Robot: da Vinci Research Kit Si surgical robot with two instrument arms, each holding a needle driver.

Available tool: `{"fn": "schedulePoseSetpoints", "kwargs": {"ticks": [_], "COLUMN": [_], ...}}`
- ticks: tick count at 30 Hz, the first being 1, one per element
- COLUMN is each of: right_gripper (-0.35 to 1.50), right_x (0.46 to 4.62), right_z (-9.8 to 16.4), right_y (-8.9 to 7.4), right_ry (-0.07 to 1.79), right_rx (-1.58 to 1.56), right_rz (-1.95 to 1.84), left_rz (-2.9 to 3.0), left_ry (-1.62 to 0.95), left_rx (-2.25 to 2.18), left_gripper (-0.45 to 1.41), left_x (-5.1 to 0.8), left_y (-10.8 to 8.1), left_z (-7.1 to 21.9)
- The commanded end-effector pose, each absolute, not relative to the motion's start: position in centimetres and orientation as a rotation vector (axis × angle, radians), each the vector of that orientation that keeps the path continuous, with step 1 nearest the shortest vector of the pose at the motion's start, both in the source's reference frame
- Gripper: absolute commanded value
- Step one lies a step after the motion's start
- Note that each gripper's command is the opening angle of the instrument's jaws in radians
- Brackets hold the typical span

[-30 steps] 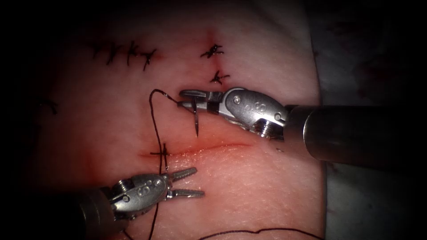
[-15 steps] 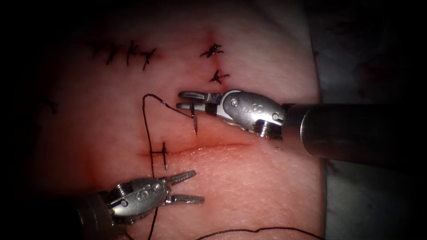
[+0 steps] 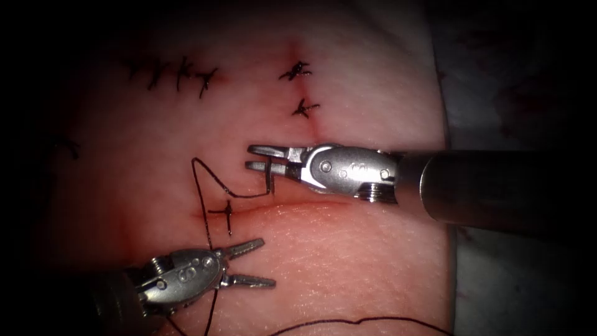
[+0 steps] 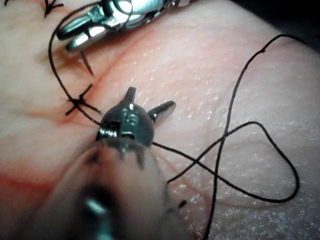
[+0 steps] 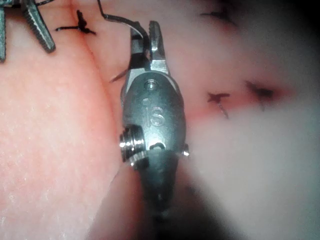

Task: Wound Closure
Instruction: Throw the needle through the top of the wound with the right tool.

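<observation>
The right arm's silver needle driver (image 3: 261,158) comes in from the right and has its jaws clamped on the small dark curved needle (image 3: 268,182), gripping it near the thread end. Over the last second the tool has dropped toward the cut, and the needle, which was hanging clear above the far edge, now points down with its tip right at the far lip of the pink horizontal cut (image 3: 298,204) in the pale pork tissue (image 3: 348,261). Whether the tip has actually entered the tissue can't be made out; the left wrist view shows the point (image 4: 87,64) just off the surface or barely touching.

The left arm's silver needle driver (image 3: 252,264) sits on the near side of the cut, toward the left, jaws spread apart and holding nothing. The dark thread (image 3: 199,186) runs from the needle out to the left, bends, and drops down past that tool; more slack loops on the near tissue (image 4: 260,165).

One finished dark stitch (image 3: 225,211) already crosses the cut at its left end, and there are older knotted stitches (image 3: 301,90) farther away.

So this looks like lining up the next bite to the right of that stitch. Going by the frames, that calls for a steady wrist roll following the needle's curve, with the free tool ready on the near lip.
</observation>
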State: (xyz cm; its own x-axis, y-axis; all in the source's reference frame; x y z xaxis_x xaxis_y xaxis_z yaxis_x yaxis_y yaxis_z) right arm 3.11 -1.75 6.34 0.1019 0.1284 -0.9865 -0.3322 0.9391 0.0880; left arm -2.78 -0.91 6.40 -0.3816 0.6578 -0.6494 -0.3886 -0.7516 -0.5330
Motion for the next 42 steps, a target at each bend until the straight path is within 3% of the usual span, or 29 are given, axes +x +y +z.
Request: {"fn": "schedulePoseSetpoints", "kwargs": {"ticks": [1,24,36,42], "right_gripper": [-0.35,-0.35,-0.35,-0.35], "right_x": [3.15,2.94,2.93,2.91], "right_z": [6.4,6.7,7.2,7.4], "right_y": [-1.7,-2.5,-2.9,-3.0], "right_ry": [1.436,1.436,1.347,1.297], "right_rx": [-0.194,-0.365,-0.222,-0.151], "right_rz": [0.317,0.034,0.035,0.021], "left_rz": [2.149,2.153,2.154,2.184], "left_ry": [-0.391,-0.391,-0.387,-0.382], "left_rx": [-1.198,-1.194,-1.191,-1.188], "left_gripper": [0.34,0.31,0.31,0.19], "left_x": [-2.83,-2.74,-2.74,-2.74], "left_y": [-0.9,-0.9,-0.9,-0.9], "left_z": [6.5,6.4,6.4,6.5]}}
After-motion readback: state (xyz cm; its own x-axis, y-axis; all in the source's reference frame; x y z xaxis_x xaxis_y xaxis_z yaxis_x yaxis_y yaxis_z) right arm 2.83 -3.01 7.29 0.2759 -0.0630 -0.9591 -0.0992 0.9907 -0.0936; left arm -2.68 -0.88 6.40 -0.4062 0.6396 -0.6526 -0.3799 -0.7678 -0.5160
